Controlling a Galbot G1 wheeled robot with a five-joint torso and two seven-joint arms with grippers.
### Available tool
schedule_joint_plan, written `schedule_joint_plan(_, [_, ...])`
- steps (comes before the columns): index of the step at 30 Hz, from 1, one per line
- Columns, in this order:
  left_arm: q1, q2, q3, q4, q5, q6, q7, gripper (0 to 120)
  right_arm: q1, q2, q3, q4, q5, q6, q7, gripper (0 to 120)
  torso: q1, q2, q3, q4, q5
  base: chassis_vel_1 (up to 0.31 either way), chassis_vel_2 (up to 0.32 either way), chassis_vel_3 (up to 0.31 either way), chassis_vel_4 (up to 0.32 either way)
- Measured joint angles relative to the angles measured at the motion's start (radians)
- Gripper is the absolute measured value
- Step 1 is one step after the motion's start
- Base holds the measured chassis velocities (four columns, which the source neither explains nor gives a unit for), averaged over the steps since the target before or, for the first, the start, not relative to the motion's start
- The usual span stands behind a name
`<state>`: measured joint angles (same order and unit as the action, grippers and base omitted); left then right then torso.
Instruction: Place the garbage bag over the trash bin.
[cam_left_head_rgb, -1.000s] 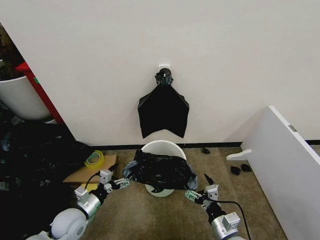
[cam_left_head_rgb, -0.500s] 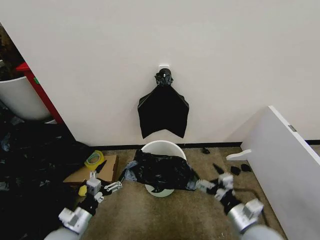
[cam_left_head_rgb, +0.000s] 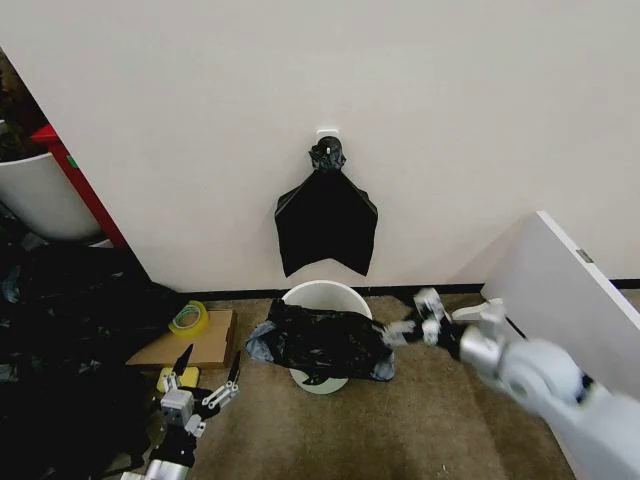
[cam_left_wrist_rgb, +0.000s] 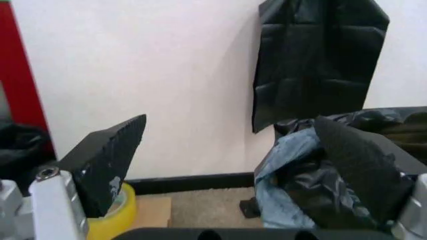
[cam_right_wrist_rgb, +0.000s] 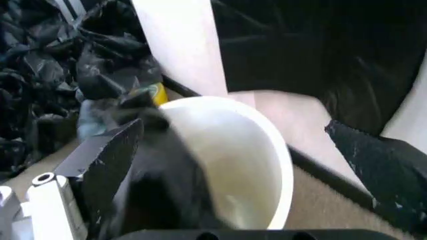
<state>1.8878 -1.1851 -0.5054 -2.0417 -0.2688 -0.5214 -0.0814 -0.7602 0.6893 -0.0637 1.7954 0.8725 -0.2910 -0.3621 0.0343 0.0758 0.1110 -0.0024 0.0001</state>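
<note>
Garbage bag (cam_left_head_rgb: 320, 343) draped over near half of trash bin (cam_left_head_rgb: 322, 296); left gripper (cam_left_head_rgb: 205, 378) low, spread wide, empty; right gripper (cam_left_head_rgb: 408, 325) beside bag, jaws parted, empty.

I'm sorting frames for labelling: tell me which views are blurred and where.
Head view: right gripper and forearm smeared, garbage bag and trash bin crisp. Right wrist view: bag edge over the bin rim smeared. Left wrist view: left gripper fingers soft, very close.

Garbage bag (cam_left_head_rgb: 322, 343) draped across near rim of trash bin (cam_left_head_rgb: 322, 294) at wall foot, below hanging bag bundle (cam_left_head_rgb: 326, 222); tape roll (cam_left_head_rgb: 187, 318) on cardboard (cam_left_head_rgb: 190, 343) left of bin.
</note>
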Motion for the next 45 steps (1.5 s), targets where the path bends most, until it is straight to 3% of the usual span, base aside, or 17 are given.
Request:
schedule_joint_plan(2, [0.036,-0.014,-0.003,-0.012,-0.005,-0.004,0.000,100,0.162,0.046,-0.134,-0.119,-0.009,-0.026,-0.032,100,0.000,0.000,0.000,0.0002,-0.0017,0.000,0.000,0.000,0.000])
schedule_joint_plan(4, [0.056,-0.023,0.007,-0.022,-0.005,-0.005,0.004,100,0.248,0.094,-0.214,-0.212,-0.014,-0.039,-0.055,100,0.000,0.000,0.000,0.0001,-0.0001,0.000,0.000,0.000,0.000])
schedule_joint_plan(11, [0.074,-0.044,0.048,-0.050,0.009,0.004,0.014,100,0.389,0.199,-0.341,-0.431,-0.103,-0.035,-0.123,100,0.000,0.000,0.000,-0.0001,-0.0009,0.000,0.000,0.000,0.000])
schedule_joint_plan(18, [0.061,-0.044,0.075,-0.044,0.019,0.019,0.015,100,0.429,0.259,-0.391,-0.550,-0.139,-0.032,-0.155,100,0.000,0.000,0.000,-0.0002,-0.0007,0.000,0.000,0.000,0.000])
schedule_joint_plan(45, [0.029,-0.040,0.096,-0.048,0.014,0.042,0.010,100,0.425,0.318,-0.421,-0.590,-0.140,-0.043,-0.160,3,0.000,0.000,0.000,-0.0001,-0.0006,0.000,0.000,0.000,0.000])
